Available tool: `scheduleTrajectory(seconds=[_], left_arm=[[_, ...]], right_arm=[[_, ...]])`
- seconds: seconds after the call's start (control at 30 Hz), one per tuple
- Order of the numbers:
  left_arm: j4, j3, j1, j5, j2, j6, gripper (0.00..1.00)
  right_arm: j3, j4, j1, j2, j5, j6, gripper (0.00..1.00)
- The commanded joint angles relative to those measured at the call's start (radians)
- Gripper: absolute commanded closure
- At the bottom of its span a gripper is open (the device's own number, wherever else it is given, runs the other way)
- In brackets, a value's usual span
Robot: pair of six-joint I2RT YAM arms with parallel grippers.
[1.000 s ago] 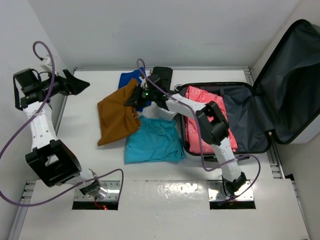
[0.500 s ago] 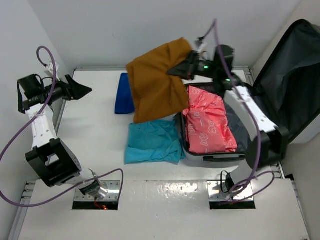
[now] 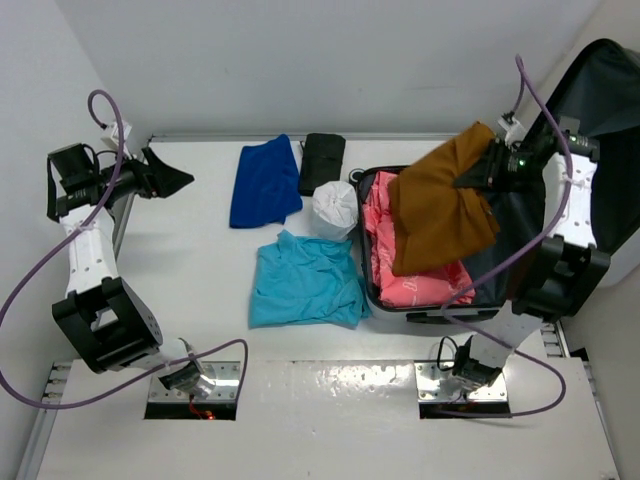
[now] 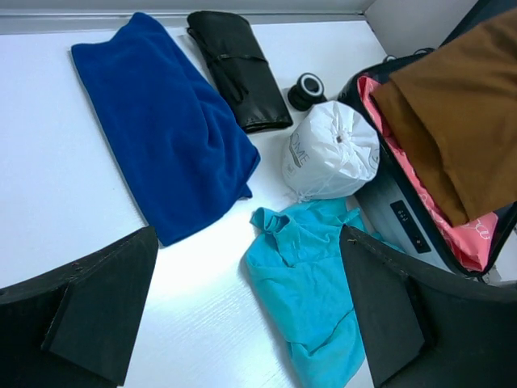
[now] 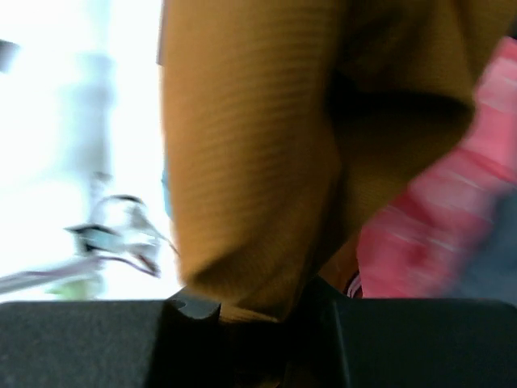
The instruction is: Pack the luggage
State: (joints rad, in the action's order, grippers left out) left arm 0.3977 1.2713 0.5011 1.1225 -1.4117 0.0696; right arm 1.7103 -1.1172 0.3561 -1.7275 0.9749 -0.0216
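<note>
The luggage (image 3: 520, 270) lies open at the right of the table, its lid raised against the wall, with a pink garment (image 3: 378, 222) inside. My right gripper (image 3: 484, 168) is shut on a brown garment (image 3: 440, 210), which hangs above the open case and fills the right wrist view (image 5: 250, 145). On the table lie a teal shirt (image 3: 300, 282), a blue towel (image 3: 263, 180), a black pouch (image 3: 322, 160) and a white drawstring bag (image 3: 335, 208). My left gripper (image 3: 172, 176) hovers open at the far left, apart from everything; its wrist view shows the teal shirt (image 4: 311, 283) between its fingers (image 4: 105, 311).
A small black round item (image 4: 307, 89) sits between the black pouch (image 4: 238, 69) and the white bag (image 4: 331, 149). Walls close in the table at the back, left and right. Purple cables loop off both arms.
My right gripper has carried the brown garment from the table's middle up and rightward to above the open luggage. The left arm has barely moved.
</note>
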Motion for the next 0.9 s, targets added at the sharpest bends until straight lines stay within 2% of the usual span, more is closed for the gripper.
scheduleTrajectory(seconds=[0.0,0.17,0.33,0.37,0.5,0.7,0.87], left_arm=[[-0.051,-0.003,-0.019,-0.012,0.01,0.01,0.0],[-0.06,-0.012,-0.019,-0.021,0.01,0.01,0.0],[-0.06,-0.012,-0.038,-0.04,0.01,0.01,0.0],[-0.06,-0.022,-0.038,-0.05,0.01,0.01,0.0],[-0.069,-0.023,-0.056,-0.061,0.0,0.01,0.0],[-0.091,-0.043,-0.065,-0.095,0.0,0.01,0.0],[-0.1,-0.043,-0.075,-0.127,0.0,0.01,0.0]], right_arm=[[0.035,-0.458,0.073,-0.033,-0.086,0.416,1.0],[-0.046,-0.385,0.113,-0.057,-0.298,0.482,1.0],[-0.152,-0.198,0.101,-0.02,-0.461,0.446,1.0],[-0.164,-0.146,0.098,-0.023,-0.546,0.436,1.0],[-0.172,-0.067,0.067,-0.052,-0.672,0.427,1.0],[-0.175,0.146,0.001,-0.064,-0.869,0.428,1.0],[-0.118,0.207,-0.032,-0.142,-0.99,0.423,1.0]])
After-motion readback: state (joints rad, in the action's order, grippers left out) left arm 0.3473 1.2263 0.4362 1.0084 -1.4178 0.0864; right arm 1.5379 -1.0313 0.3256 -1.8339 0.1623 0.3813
